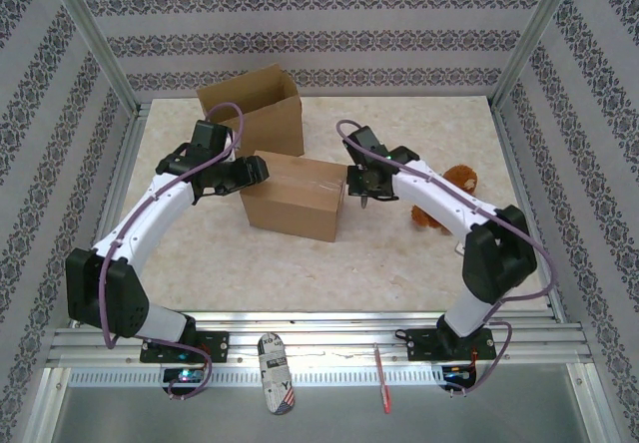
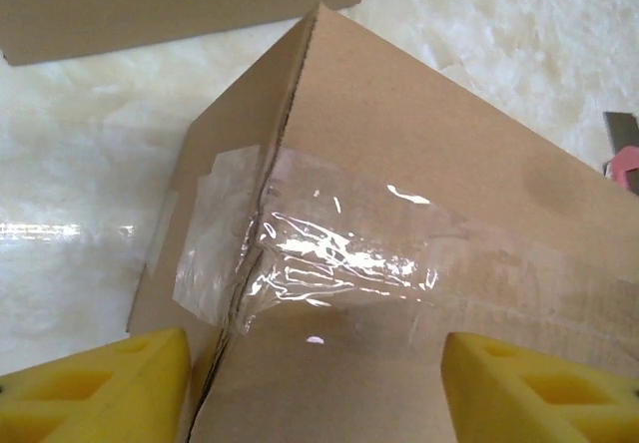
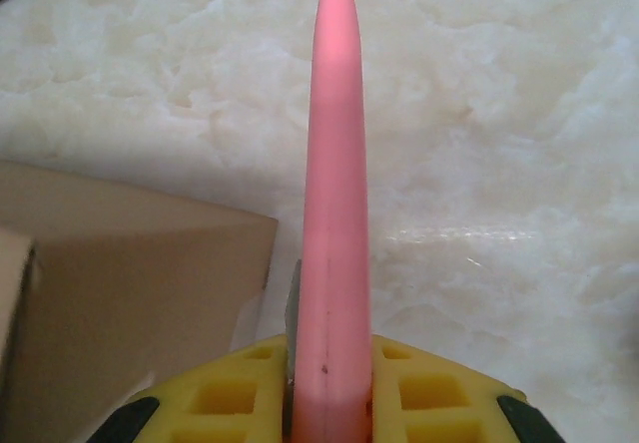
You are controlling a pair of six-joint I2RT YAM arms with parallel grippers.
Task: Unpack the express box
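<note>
One taped box [image 1: 295,196] sits in the middle of the table [image 1: 399,263]; my left end effector [image 2: 315,383] is spread apart astride its taped corner, and my right end effector [image 3: 329,393] is clamped on a pink cutter [image 3: 334,164] just beside the box's other end.

Brown on the taped cardboard box [image 1: 295,196]. Mottled cream on the marble-look worktop [image 1: 399,263], pink on the slim plastic cutter [image 3: 334,214].

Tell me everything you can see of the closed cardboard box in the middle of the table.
A plain brown cardboard box, closed, its flaps sealed by wrinkled clear tape running over the top and down one end. It sits flat mid-table, with an open box behind it. The left hand straddles its taped end, open; contact is unclear.
</note>
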